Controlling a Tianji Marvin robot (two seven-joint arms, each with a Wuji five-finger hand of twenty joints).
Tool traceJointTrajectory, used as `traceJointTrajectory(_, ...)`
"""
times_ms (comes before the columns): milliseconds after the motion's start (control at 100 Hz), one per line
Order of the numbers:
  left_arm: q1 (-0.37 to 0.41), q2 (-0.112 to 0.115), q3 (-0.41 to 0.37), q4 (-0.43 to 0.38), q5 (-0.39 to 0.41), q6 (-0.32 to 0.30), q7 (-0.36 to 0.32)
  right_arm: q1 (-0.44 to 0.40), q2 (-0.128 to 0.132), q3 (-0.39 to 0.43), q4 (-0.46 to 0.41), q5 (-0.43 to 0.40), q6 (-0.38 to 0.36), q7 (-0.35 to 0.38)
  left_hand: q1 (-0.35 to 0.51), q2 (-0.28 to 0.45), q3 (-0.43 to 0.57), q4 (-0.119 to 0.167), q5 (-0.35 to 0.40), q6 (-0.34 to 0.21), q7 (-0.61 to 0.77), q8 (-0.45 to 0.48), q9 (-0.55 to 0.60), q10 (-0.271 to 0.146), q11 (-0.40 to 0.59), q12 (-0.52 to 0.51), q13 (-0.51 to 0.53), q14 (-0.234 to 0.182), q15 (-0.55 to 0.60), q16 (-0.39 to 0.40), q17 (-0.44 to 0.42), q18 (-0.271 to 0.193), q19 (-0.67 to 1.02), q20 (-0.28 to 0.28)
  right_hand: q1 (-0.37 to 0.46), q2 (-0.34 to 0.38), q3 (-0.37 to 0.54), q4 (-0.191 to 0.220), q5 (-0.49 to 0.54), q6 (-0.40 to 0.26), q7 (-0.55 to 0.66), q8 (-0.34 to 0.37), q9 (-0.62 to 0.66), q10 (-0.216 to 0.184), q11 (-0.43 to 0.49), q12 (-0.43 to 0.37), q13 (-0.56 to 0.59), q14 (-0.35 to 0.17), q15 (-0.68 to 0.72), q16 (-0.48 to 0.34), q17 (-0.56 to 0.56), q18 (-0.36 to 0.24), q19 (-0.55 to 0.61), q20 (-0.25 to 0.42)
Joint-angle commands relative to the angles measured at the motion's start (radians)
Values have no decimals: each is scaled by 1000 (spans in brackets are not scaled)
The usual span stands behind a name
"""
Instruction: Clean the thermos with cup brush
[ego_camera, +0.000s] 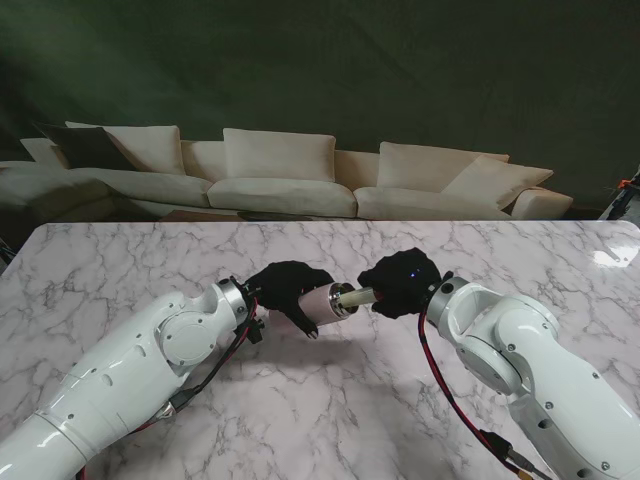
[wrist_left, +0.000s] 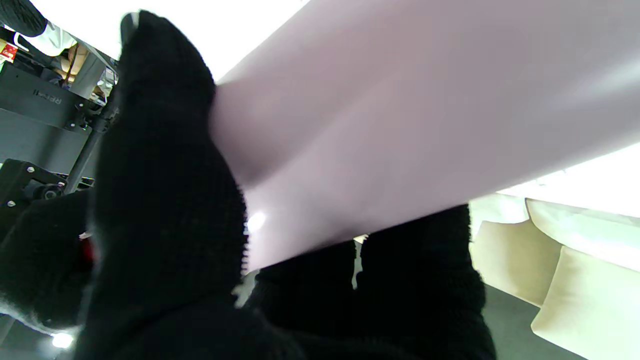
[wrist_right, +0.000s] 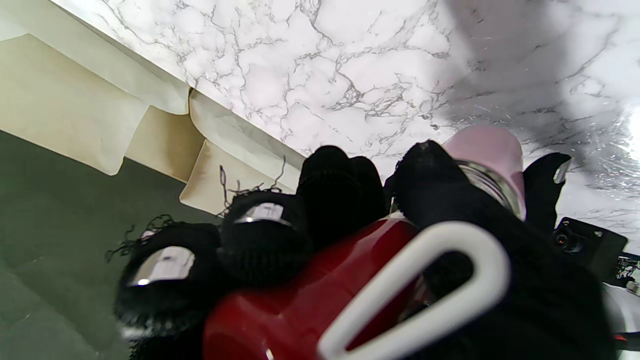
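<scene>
- Left hand (ego_camera: 285, 289): black-gloved, fingers wrapped round the thermos (ego_camera: 325, 301). Its wrist view confirms the grasp, with a thumb on one side of the pale pink body (wrist_left: 400, 125) and fingers (wrist_left: 415, 280) on the other.
- Thermos: lifted clear of the counter (ego_camera: 120, 270), lying roughly level, steel-rimmed mouth turned toward the right hand. It casts a shadow on the marble beneath it.
- Brush (ego_camera: 358, 295): a pale stub shows between the thermos mouth and the right hand, its end at or just inside the rim. How deep it goes I cannot tell. No bristles visible.
- Right hand (ego_camera: 402, 282): also gloved, clenched on the brush. The right wrist view shows a red handle (wrist_right: 300, 305) with a white loop (wrist_right: 425, 285) in the palm and fingers (wrist_right: 340, 195) curled over it, the thermos mouth (wrist_right: 492, 185) just beyond.
- Progress, as I judge it: both pickups are done, the thermos is open, no lid in sight, and brush and mouth are lined up. Looks like the scrubbing step, whether just starting or mid-stroke I cannot say.
- Left to do, probably: work the brush through the inside, draw it out, set both things back on the counter.
</scene>
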Motion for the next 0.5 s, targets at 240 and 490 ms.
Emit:
traceJointTrajectory(240, 1, -3, -13, -1, 14, -11, -9, -44, -9, 48, -49, -7, -12, -5, 214, 491, 502, 35, 107, -179, 140, 44, 32, -85, 50, 26, 89, -92, 226, 74, 19, -137, 78, 24, 126, 119, 141, 12, 50, -102, 35, 1, 48, -19, 54, 21, 27, -58, 131, 52, 32, 18, 116, 0)
traceJointTrajectory(490, -5, -1, -10, 0, 15, -11, -19, -106, -13, 129, -91, -8, -24, -48, 215, 490, 504, 35, 108, -177, 142, 45, 33, -83, 54, 29, 90, -93, 228, 74, 19, -136, 79, 26, 120, 102, 173, 17, 59, -87, 46, -1, 56, -29, 101, 49, 28, -83, 191, 75, 60, 16, 145, -3)
